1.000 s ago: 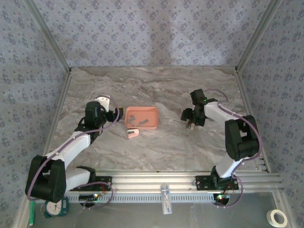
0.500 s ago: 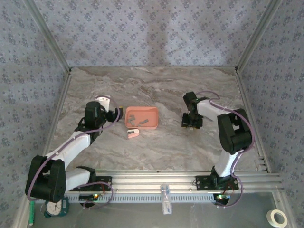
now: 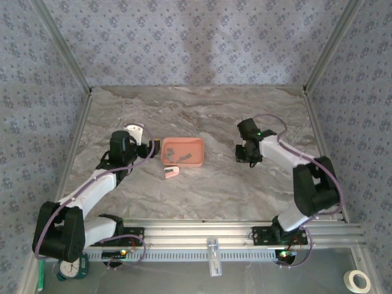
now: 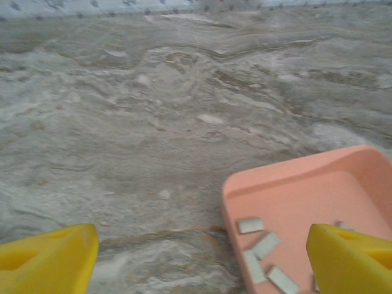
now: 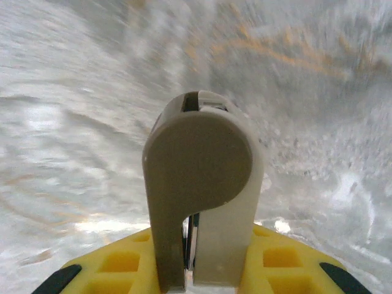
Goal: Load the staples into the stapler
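Marble table (image 3: 208, 116) carried the stapler (image 3: 171, 172), just on the near side of the salmon tray (image 4: 275, 174) where the staples (image 4: 251, 225) lay, none loaded yet. Left gripper (image 4: 199, 257) hung wide open at the tray; right gripper (image 5: 196, 165), closed around a grey object, stood well apart on the right.

Seen from above, the light is soft, even and quite bright, with no hard glare. The tray (image 3: 182, 150) casts almost no shadow on the table (image 3: 208, 190), and far behind the tray a faint grey band lies on the back wall (image 3: 202, 49). From the left wrist, the tray and the staples (image 4: 260, 245) in it are fairly sharp, while the table beyond the tray grows soft. From the right wrist the table is smeared, probably by motion, with white glare patches.
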Controlling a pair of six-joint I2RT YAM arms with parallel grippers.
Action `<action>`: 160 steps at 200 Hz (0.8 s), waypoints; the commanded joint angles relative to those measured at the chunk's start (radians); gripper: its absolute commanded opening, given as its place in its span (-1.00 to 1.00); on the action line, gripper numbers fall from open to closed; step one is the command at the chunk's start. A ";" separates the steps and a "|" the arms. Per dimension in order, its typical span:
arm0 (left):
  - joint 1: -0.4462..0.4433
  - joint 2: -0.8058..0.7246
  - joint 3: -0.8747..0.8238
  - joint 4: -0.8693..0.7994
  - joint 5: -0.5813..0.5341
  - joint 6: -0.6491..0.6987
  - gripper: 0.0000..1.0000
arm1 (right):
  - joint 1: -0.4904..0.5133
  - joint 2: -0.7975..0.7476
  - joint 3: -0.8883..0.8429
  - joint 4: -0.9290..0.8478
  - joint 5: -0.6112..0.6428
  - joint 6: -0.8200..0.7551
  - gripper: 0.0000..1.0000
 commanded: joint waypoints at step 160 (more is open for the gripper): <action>-0.349 0.046 0.145 0.166 0.374 -0.349 0.60 | 0.435 -0.332 -0.282 0.820 0.072 -0.722 -0.46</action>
